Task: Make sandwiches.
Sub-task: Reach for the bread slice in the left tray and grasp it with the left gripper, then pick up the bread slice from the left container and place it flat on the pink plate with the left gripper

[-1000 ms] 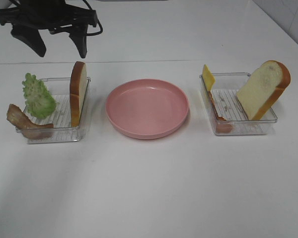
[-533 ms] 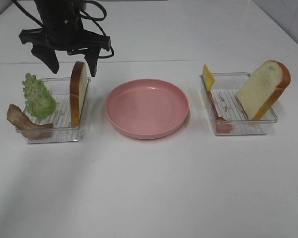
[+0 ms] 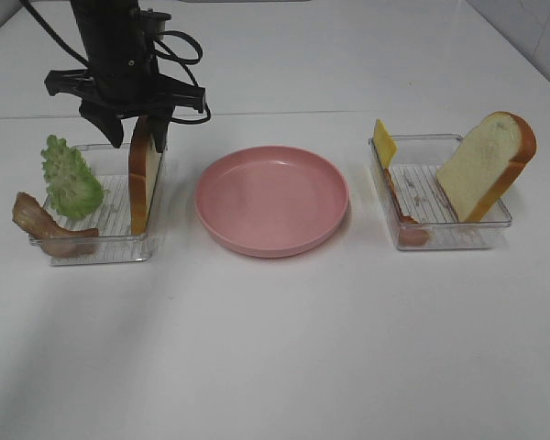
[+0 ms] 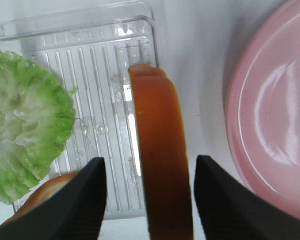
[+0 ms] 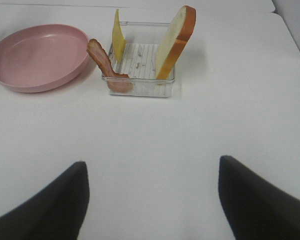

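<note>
A toy bread slice with an orange-brown crust stands on edge in the left clear tray, beside ruffled green lettuce and a bacon strip. My left gripper is open, with one finger on each side of the slice's top edge. The left wrist view shows the crust between the spread fingers, not pinched. A second bread slice, yellow cheese and bacon sit in the right tray. My right gripper is open and empty over bare table, short of that tray.
A round pink plate lies between the two trays and holds nothing. It also shows in the left wrist view and the right wrist view. The white table's back edge runs behind the trays.
My left arm has come forward and down from the back of the table, and its open fingers now straddle the left bread slice. Nothing else has moved.
</note>
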Robot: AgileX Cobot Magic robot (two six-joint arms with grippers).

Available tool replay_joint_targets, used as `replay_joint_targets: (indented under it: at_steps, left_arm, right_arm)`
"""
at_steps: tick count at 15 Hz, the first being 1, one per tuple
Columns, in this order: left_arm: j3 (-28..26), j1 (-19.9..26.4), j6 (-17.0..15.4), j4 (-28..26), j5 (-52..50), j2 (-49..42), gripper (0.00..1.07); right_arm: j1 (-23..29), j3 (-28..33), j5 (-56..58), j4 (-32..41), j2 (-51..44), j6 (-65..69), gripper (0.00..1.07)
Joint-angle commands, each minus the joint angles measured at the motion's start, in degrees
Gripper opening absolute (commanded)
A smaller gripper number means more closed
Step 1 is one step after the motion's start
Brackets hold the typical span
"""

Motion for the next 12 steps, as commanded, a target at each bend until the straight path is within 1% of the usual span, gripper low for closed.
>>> replay_joint_targets:
  at_steps: [1, 2, 5, 6, 9, 12]
  left_arm:
    - [-0.4, -0.2, -0.2, 0.7, 1.3, 0.1, 0.35]
    - [-0.4, -0.2, -0.2, 0.7, 1.4, 0.1, 0.29]
    - [-0.4, -0.2, -0.2, 0.9, 1.4, 0.1, 0.03]
    - [-0.4, -0.2, -0.2, 0.9, 1.1, 0.1, 0.00]
    - [-0.6, -0.2, -0.2, 0.8, 1.9, -0.7, 0.00]
    - [-0.8, -0.2, -0.2, 0.2, 2.6, -4.6, 0.00]
  right_arm:
    - [-0.5, 0.1, -0.5, -0.2, -0.8, -0.3, 0.70]
    - [-0.5, 0.1, -0.5, -0.2, -0.8, -0.3, 0.70]
    - [-0.5, 0.1, -0.5, -0.2, -0.8, -0.3, 0.70]
    - [-0.5, 0.1, -0.5, -0.2, -0.8, -0.3, 0.70]
    - [-0.5, 0.1, -0.5, -0.2, -0.8, -0.3, 0.70]
    - [-0.5, 0.1, -0.5, -0.2, -0.8, -0.3, 0.70]
